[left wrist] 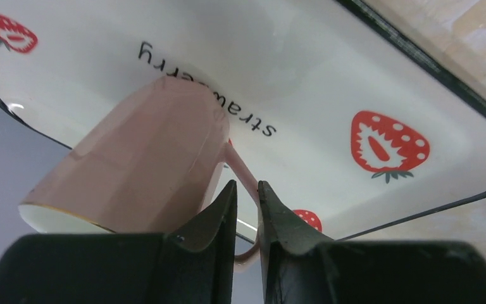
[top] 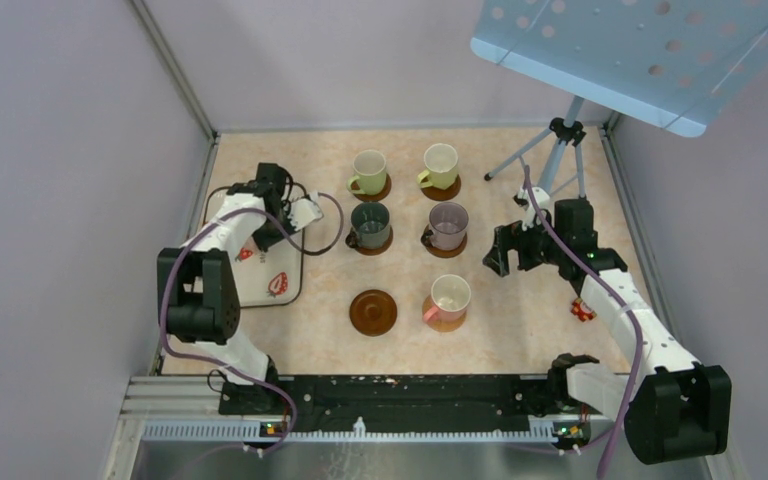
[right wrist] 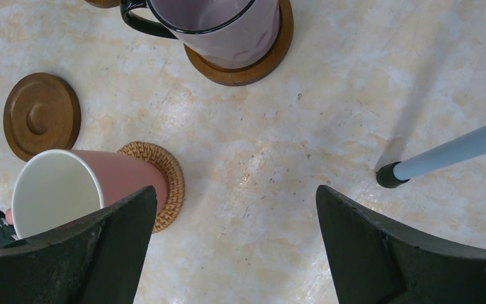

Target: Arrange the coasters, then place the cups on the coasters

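My left gripper (left wrist: 247, 187) is shut on the handle of a pink cup (left wrist: 145, 158), which hangs tilted over the strawberry tray (left wrist: 354, 76). In the top view that gripper (top: 305, 212) sits over the middle of the tray. Two light green cups (top: 368, 172) (top: 440, 165), a dark green-grey cup (top: 370, 225) and a mauve cup (top: 447, 225) stand on brown coasters. Another pink cup (top: 450, 297) stands on the tan woven coaster (right wrist: 168, 171). One brown coaster (top: 373, 312) lies bare. My right gripper (top: 500, 250) is open and holds nothing, to the right of the mauve cup.
The white tray (top: 260, 290) lies at the left beside the wall. A tripod (top: 560, 150) carrying a blue perforated board (top: 640, 50) stands at the back right; one of its legs (right wrist: 443, 155) ends close to my right gripper.
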